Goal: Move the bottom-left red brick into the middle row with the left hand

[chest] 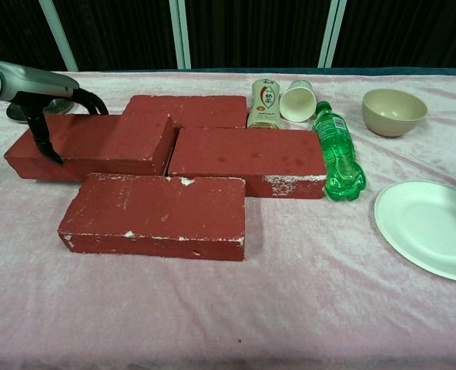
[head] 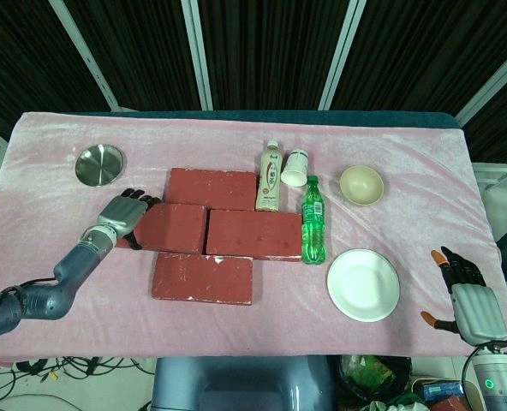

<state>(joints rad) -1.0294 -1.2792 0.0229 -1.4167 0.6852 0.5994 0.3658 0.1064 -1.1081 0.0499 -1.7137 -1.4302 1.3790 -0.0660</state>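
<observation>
Left robot hand [head: 125, 214] grips the red brick [head: 172, 228] by its left end, seating it flush against the middle-row brick [head: 253, 234]; right robot hand [head: 469, 300] idles wide open.

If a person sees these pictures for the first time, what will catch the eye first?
Most striking are the four red bricks at the middle of the pink table, with the left hand gripping the left end of the middle-row left brick, which lies against its neighbour brick. Next comes the green bottle lying on its side beside the bricks, above the white plate.
</observation>
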